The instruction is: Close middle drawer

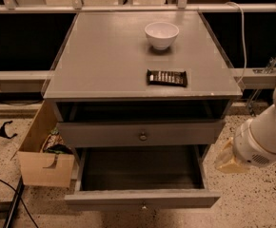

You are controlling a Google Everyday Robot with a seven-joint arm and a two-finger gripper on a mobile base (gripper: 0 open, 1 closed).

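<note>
The middle drawer (142, 177) is standing pulled well out from the bottom of the grey cabinet (62, 122), its dark inside lying open to view. Its low flat front is facing me, with a small round knob (143, 206) sitting at the centre of its lower edge. Directly above it, a taller drawer front (104, 134) with a larger knob (142, 136) is sitting nearly flush with the cabinet, and above that a dark opening (138, 110) is showing under the worktop (104, 56).

On the worktop a white bowl (162, 34) is resting towards the back, and a dark snack bar (166, 78) is lying flat nearer the front edge, well apart from the bowl.

To the right of the drawer, the robot's white arm (266, 137) is reaching in from the edge of view, and its tan gripper (228, 159) is hanging just beside the cabinet's right side, level with the open drawer and outside it, not touching the drawer front. The gripper is shut; whether it is gripping anything I cannot tell.

On the left, a tan cardboard box (45, 169) is standing on the speckled floor (252, 198) against the cabinet's side, its near corner close by the drawer's left side; whether they are touching I cannot tell. Some dark and coloured bits (57, 146) are lying inside it. A black cable (4, 186) is trailing across the floor further left, and a white cable (243, 37) is hanging down behind the cabinet on the right.
</note>
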